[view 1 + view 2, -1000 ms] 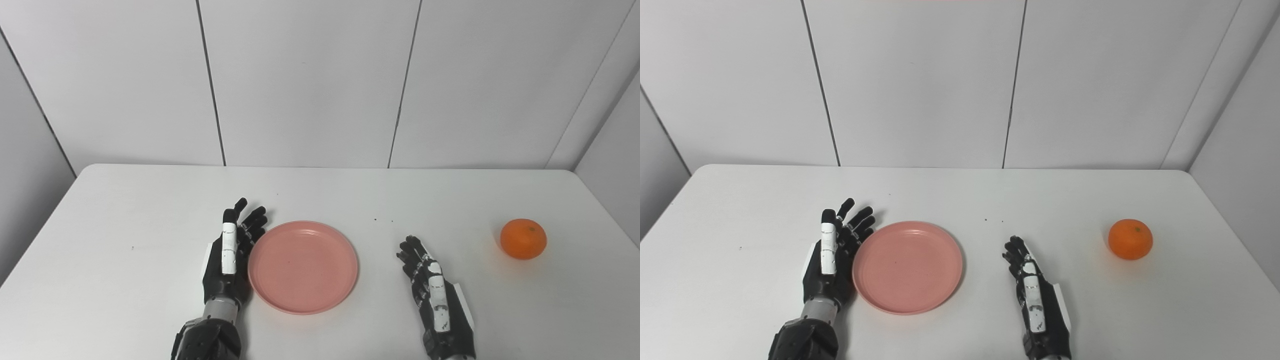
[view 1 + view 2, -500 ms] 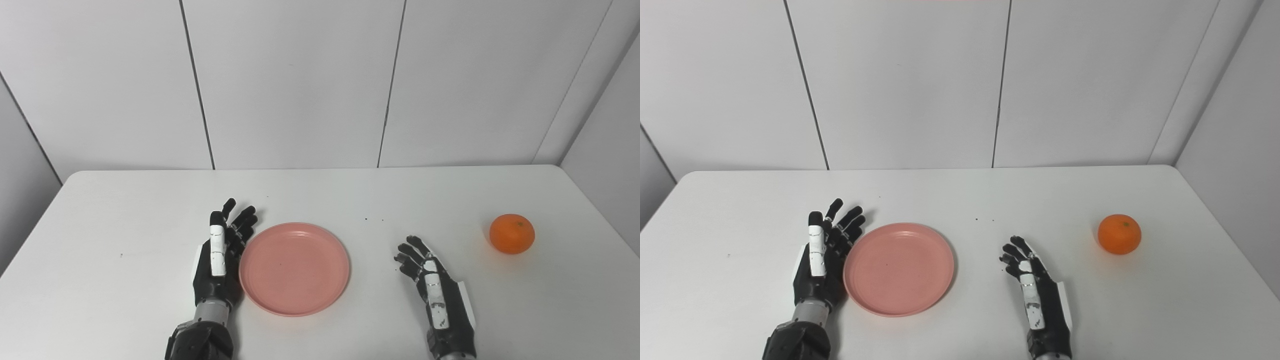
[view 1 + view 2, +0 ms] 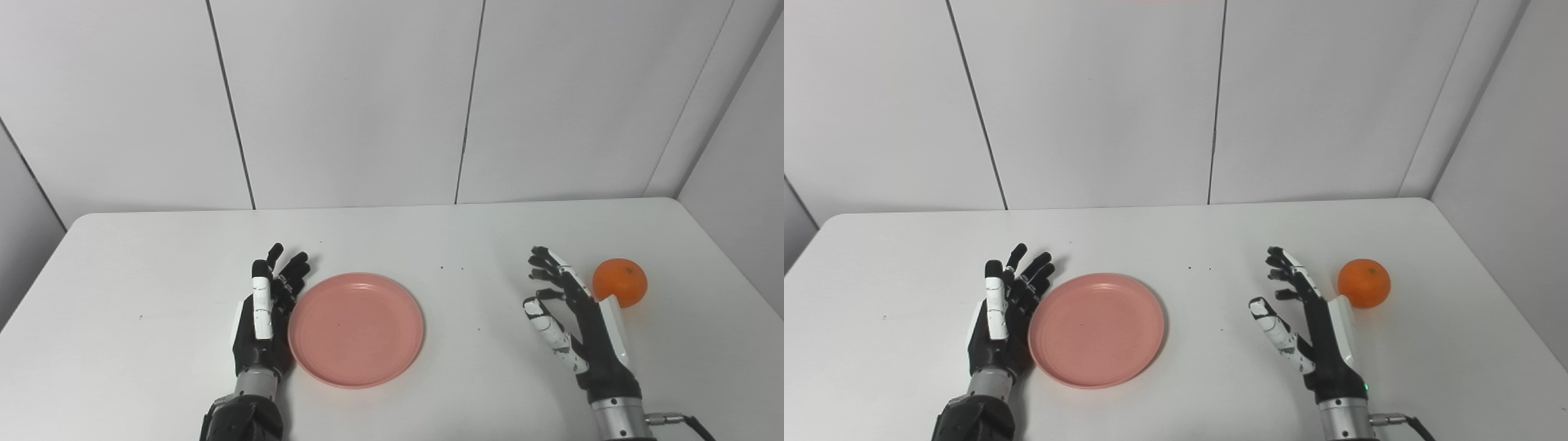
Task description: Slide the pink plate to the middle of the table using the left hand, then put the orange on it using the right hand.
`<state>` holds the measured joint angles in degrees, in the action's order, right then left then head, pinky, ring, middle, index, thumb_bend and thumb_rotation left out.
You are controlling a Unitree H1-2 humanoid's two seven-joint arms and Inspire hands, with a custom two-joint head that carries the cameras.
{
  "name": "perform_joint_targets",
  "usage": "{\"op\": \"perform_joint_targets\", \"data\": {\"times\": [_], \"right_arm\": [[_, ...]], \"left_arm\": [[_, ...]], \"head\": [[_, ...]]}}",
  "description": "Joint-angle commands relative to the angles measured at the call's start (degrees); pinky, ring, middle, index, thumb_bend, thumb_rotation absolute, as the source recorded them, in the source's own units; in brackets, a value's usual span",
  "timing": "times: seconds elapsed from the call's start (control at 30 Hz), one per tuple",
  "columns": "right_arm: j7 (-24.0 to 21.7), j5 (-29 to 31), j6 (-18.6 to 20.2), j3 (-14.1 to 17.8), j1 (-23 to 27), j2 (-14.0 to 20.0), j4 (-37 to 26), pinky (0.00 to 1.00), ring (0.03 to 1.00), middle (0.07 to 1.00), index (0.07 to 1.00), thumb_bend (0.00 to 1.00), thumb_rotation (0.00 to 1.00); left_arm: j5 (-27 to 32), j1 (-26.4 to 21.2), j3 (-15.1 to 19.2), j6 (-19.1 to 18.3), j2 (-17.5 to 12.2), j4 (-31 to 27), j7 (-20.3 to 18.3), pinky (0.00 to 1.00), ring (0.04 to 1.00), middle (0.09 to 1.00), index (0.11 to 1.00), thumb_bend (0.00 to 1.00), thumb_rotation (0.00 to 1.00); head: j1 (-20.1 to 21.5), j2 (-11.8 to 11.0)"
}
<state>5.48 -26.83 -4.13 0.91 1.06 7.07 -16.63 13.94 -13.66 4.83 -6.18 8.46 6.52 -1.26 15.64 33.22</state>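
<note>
Fingers of the right hand (image 3: 1311, 324) were spread wide, empty, near the orange (image 3: 1364, 283); the left hand (image 3: 1001, 318), likewise splayed, was pressed against the pink plate (image 3: 1096, 329).

Plain white counter (image 3: 153, 269), glossy, with a few tiny dark specks at two o'clock from the plate (image 3: 356, 329). Salmon pink all over the plate, unpatterned. Bright orange on the orange (image 3: 620, 281), with a small green dot at the stem. Black on the left robot hand (image 3: 263, 318), with a white strip along the thumb and a silver wrist. Black on the right robot hand (image 3: 579, 321) too, with white segments on the thumb, a white side panel and a silver wrist. Pale grey wall panels (image 3: 349, 98) split by thin dark seams.
</note>
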Motion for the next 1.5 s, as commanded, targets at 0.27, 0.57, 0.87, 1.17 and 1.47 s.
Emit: {"op": "perform_joint_targets", "data": {"times": [0.27, 0.57, 0.87, 1.17, 1.47], "right_arm": [[-0.3, -7.6, 0.0, 1.4, 5.4, 7.3, -2.3, 0.67, 0.749, 0.803, 0.841, 0.87, 0.95], [1.1, -14.0, -0.3, 1.2, 9.6, 10.6, 0.7, 0.65, 0.751, 0.804, 0.822, 0.89, 0.94], [-3.4, -21.0, 3.6, 0.8, 13.3, 15.3, 3.2, 0.71, 0.79, 0.82, 0.814, 0.89, 0.95], [-4.3, -23.3, 4.2, 1.3, 15.7, 19.4, 8.5, 0.77, 0.8, 0.814, 0.794, 0.91, 0.92], [-3.0, -25.1, 5.3, 0.6, 17.4, 21.7, 14.4, 0.75, 0.788, 0.803, 0.785, 0.89, 0.91]], "left_arm": [[0.5, 0.0, 0.2, -0.5, 0.0, 1.2, 0.0, 0.97, 0.872, 0.824, 0.923, 0.91, 0.89], [0.6, 0.2, 0.2, -0.5, -0.1, 1.3, 0.1, 0.95, 0.873, 0.823, 0.92, 0.91, 0.88], [0.8, 0.6, 0.1, -0.8, -0.2, 0.7, 0.1, 0.96, 0.87, 0.822, 0.921, 0.91, 0.88], [1.4, 0.8, 0.2, -1.2, -0.3, 0.3, 0.1, 0.97, 0.879, 0.824, 0.925, 0.91, 0.88], [1.9, 0.8, 0.2, -1.4, -0.5, 0.3, -0.2, 0.99, 0.89, 0.831, 0.931, 0.9, 0.88]], "head": [[-0.2, -0.1], [-0.3, -0.2], [-0.5, 0.0], [-0.4, 0.1], [0.1, 0.1]]}}
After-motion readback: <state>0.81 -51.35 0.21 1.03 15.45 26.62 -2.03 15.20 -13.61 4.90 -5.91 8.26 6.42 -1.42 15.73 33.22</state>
